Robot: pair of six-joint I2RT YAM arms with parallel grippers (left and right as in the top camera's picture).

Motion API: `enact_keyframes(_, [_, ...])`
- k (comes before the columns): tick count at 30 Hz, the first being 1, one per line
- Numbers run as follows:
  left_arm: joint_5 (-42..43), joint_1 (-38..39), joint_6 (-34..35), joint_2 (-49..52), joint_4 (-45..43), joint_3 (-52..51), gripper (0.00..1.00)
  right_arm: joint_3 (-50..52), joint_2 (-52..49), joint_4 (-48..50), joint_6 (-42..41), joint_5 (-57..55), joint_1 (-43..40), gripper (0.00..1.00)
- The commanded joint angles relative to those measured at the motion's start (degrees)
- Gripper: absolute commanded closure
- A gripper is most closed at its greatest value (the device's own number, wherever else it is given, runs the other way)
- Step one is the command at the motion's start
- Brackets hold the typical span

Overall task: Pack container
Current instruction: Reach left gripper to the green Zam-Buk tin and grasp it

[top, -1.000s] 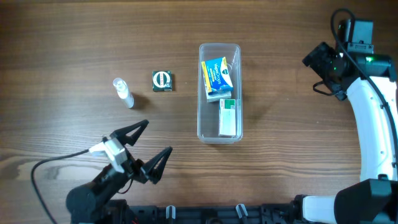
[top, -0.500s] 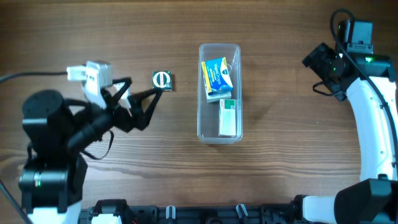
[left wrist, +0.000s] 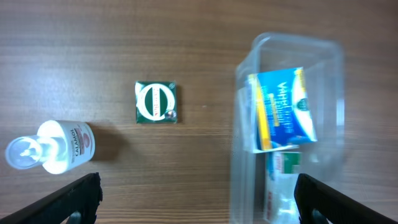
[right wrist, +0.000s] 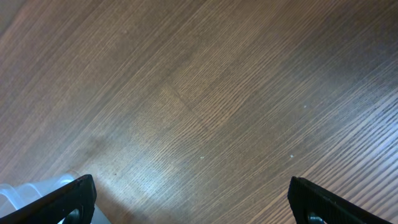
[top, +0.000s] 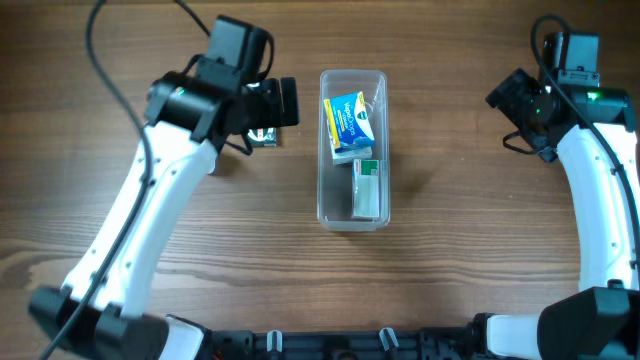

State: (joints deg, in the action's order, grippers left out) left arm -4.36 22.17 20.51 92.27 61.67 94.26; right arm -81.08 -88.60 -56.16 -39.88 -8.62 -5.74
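At the middle of the table [top: 450, 250], the clear container [top: 322, 185], long side running away from the robot, with a blue box [top: 348, 118] in its far half and a green-and-white box [top: 367, 188] in its near half. Just to its left, up off the wood, the left gripper [top: 272, 104]. In the left wrist view, fingers spread wide on the left gripper [left wrist: 198, 186], gripping nothing and touching nothing. Container [left wrist: 329, 180] at the picture's right, reaching in front of the right-hand fingertip. Small green box [left wrist: 156, 102] ahead of the gap, bottle [left wrist: 53, 146] standing ahead of the left-hand fingertip. Well off to the container's right, the right gripper [top: 510, 95]; seen from its wrist [right wrist: 189, 186], fingers likewise wide apart and empty over bare wood, only a container corner [right wrist: 25, 190] at the lower left edge.
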Motion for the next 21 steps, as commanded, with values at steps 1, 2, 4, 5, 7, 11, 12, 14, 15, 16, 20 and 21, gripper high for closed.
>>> enact_keyframes(1, [-1.51,-0.22,0.96,3.23,-2.58,1.01,0.00,0.02,0.35,0.02,-0.63,-0.35,-0.13,0.00])
enact_keyframes(2, [-1.51,-0.83,0.98,5.70,-2.73,1.01,0.00,0.02,0.35,0.02,-0.63,-0.35,-0.13,0.00])
enact_keyframes(4, [-1.46,-2.27,1.60,9.53,-2.08,1.01,0.00,0.02,0.35,0.02,-0.63,-0.35,-0.13,0.00])
enact_keyframes(5, [-1.44,-2.97,2.75,11.37,-1.86,1.01,0.00,0.02,0.35,0.02,-0.63,-0.35,-0.13,0.00])
enact_keyframes(7, [-0.17,-4.17,2.67,15.10,-1.88,1.01,0.00,0.00,0.35,0.02,-0.63,-0.35,-0.13,0.00])
enact_keyframes(11, [-0.20,-4.44,-0.70,18.73,-4.04,1.01,0.00,0.02,0.35,0.02,-0.63,-0.35,-0.13,0.00])
enact_keyframes(12, [-0.22,-4.46,-0.79,19.30,-4.74,1.01,0.00,0.02,0.35,0.02,-0.63,-0.35,-0.13,0.00])
enact_keyframes(14, [-0.24,-4.46,-0.79,20.59,-5.27,1.01,0.00,0.02,0.35,0.02,-0.63,-0.35,-0.13,0.00])
enact_keyframes(15, [-0.24,-4.46,-0.83,21.68,-5.44,1.01,0.00,0.02,0.35,0.02,-0.63,-0.35,-0.13,0.00])
enact_keyframes(16, [-0.24,-4.46,-1.27,22.88,-5.60,1.01,0.00,0.02,0.35,0.02,-0.63,-0.35,-0.13,0.00])
enact_keyframes(20, [-0.22,-5.22,-2.82,26.25,-6.43,1.01,0.00,0.02,0.35,0.02,-0.63,-0.35,-0.13,0.00])
enact_keyframes(21, [-0.26,-5.84,-4.07,26.82,-6.54,1.01,0.00,0.02,0.35,0.02,-0.63,-0.35,-0.13,0.00])
